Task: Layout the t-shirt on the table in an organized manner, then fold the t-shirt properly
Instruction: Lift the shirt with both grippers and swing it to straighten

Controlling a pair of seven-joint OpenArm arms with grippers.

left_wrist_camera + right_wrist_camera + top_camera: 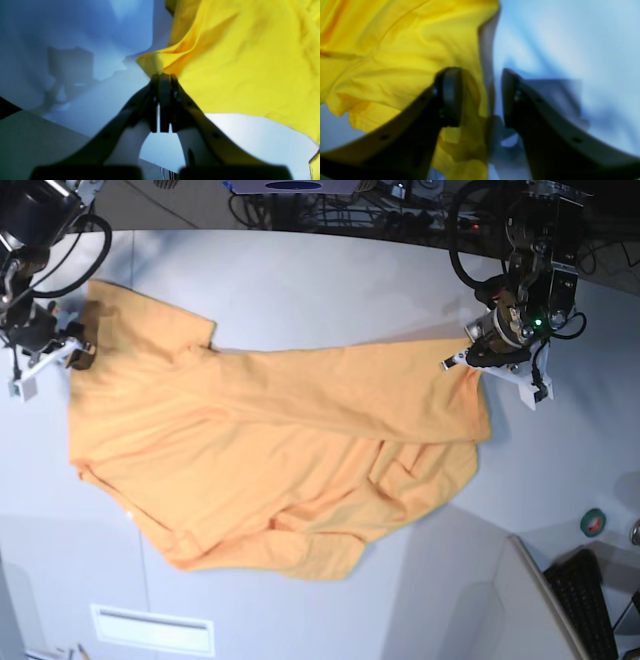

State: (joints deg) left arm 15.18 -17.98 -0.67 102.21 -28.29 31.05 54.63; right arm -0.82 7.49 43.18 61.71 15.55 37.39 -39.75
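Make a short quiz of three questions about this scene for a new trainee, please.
1. True or false: the left claw is shut on an edge of the large orange-yellow cotton t-shirt.
2. In the right wrist view, how do the fingers of the right claw stand? A) apart B) pressed together
3. Fill in: the shirt lies crumpled on the wide white-grey ____.

Key: 1 true; 2 A; 3 table.
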